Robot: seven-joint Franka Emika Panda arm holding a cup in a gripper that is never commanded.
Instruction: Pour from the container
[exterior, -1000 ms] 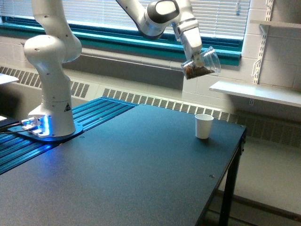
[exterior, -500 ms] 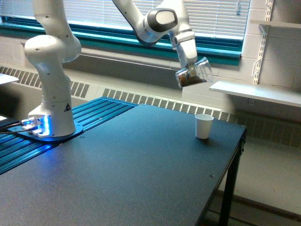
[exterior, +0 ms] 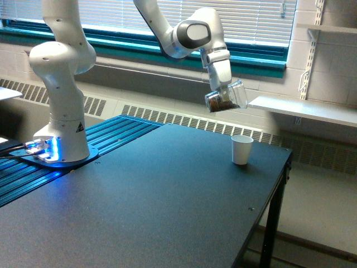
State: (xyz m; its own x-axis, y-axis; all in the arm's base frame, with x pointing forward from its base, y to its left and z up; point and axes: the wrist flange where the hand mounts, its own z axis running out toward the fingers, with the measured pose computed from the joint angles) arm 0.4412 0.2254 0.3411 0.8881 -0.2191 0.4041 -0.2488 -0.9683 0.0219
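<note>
The container (exterior: 227, 97), a small clear plastic cup with brown granular bits at its bottom, hangs in the air, tilted with its mouth toward the exterior view's right. My gripper (exterior: 221, 89) is shut on it from the side. The cup sits above and slightly to the left of a small white paper cup (exterior: 241, 149), which stands upright on the dark table (exterior: 145, 195) near its far right edge. The fingers are mostly hidden behind the cup.
The arm's white base (exterior: 60, 128) stands at the exterior view's left on blue ribbed rails. A radiator and window blinds run along the back wall. A white shelf (exterior: 304, 109) juts out at the right, close behind the held cup.
The gripper has carried the clear cup down and to the left over the last second, bringing it lower and nearer the white cup. The white cup has not moved.
</note>
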